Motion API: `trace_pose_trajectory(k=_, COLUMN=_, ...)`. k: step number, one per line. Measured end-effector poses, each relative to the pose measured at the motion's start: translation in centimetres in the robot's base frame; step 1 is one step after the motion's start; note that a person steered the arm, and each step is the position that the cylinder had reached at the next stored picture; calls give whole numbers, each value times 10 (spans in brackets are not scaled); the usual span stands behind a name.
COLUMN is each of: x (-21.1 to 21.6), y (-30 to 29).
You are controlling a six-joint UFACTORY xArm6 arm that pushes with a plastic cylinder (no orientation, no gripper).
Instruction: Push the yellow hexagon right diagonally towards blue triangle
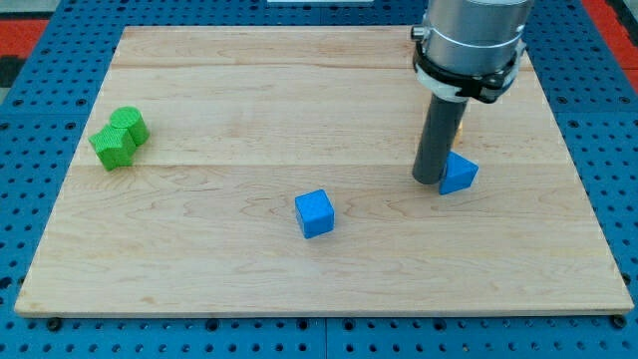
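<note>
My tip (429, 180) rests on the wooden board (299, 100) at the view's right, touching or almost touching the left side of the blue triangle (460, 174). The yellow hexagon is almost wholly hidden behind the rod; only a thin yellow-orange sliver (461, 128) shows at the rod's right edge, just above the blue triangle. The arm's grey cylinder (471, 40) comes down from the view's top right.
A blue cube (315, 212) lies near the board's middle, towards the bottom. Two green blocks (120, 137) sit touching each other at the board's left edge. A blue pegboard (30, 150) surrounds the board.
</note>
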State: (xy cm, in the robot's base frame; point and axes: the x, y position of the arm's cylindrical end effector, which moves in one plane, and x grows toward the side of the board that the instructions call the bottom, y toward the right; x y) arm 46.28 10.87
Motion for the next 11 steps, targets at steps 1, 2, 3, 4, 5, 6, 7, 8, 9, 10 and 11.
trace_pose_trajectory(k=1, x=0, y=16)
trace_pose_trajectory(k=2, x=0, y=26)
trace_pose_trajectory(k=3, x=-27, y=-28)
trace_pose_trajectory(k=4, x=-56, y=-69)
trace_pose_trajectory(k=5, x=-60, y=-34)
trace_pose_trajectory(k=6, x=-61, y=8)
trace_pose_trajectory(k=7, x=-74, y=14)
trace_pose_trajectory(k=8, x=-85, y=34)
trace_pose_trajectory(k=9, x=-83, y=60)
trace_pose_trajectory(k=10, x=-91, y=18)
trace_pose_trajectory(k=11, x=-94, y=-36)
